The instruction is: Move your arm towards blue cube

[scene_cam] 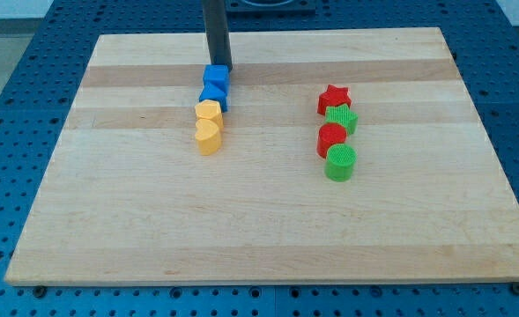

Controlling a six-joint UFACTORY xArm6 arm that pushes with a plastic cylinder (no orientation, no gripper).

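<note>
The blue cube (pixel 216 76) stands near the view's top, left of centre, on the wooden board (pixel 268 238). A second blue block (pixel 214 95) touches it just below. My dark rod comes down from the view's top and my tip (pixel 221 69) sits right at the cube's upper right edge, touching or almost touching it. Below the blue blocks a yellow block (pixel 209 112) and a yellow heart (pixel 208 136) continue the same column.
On the view's right, a second column holds a red star (pixel 334 98), a green block (pixel 342 118), a red block (pixel 331 139) and a green cylinder (pixel 340 163). A blue perforated table surrounds the board.
</note>
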